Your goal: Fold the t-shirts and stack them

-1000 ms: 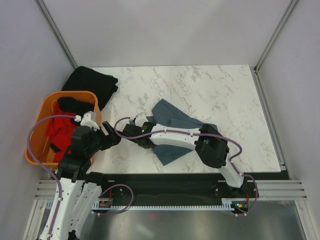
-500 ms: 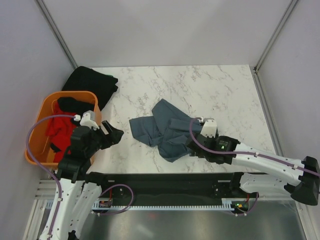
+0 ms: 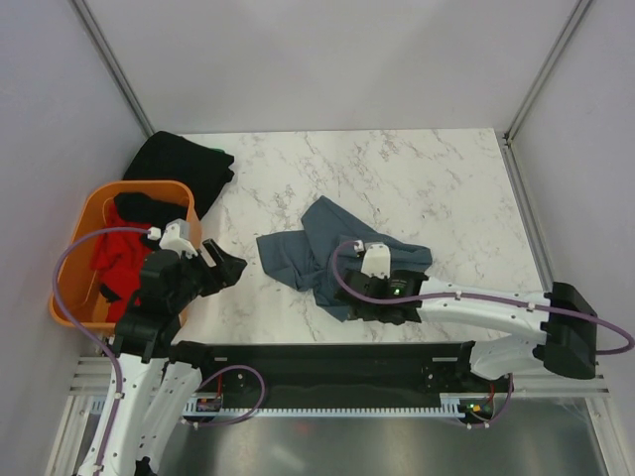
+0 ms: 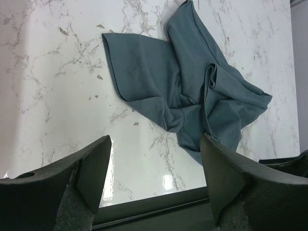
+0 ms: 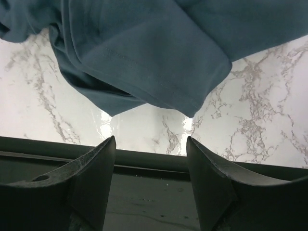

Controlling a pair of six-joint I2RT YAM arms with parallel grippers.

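Right hand (image 5: 150,140) gapes by blue-grey t-shirt (image 5: 144,48) hem; unseen overhead.

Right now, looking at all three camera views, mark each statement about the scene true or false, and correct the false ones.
1. The blue-grey t-shirt lies crumpled on the table. True.
2. The right gripper is shut on that shirt. False: it is open and holds nothing.
3. The orange basket holds red cloth. True.
4. The black t-shirt lies on top of the blue-grey one. False: it lies apart, at the table's far left corner.
5. The left gripper is open. True.
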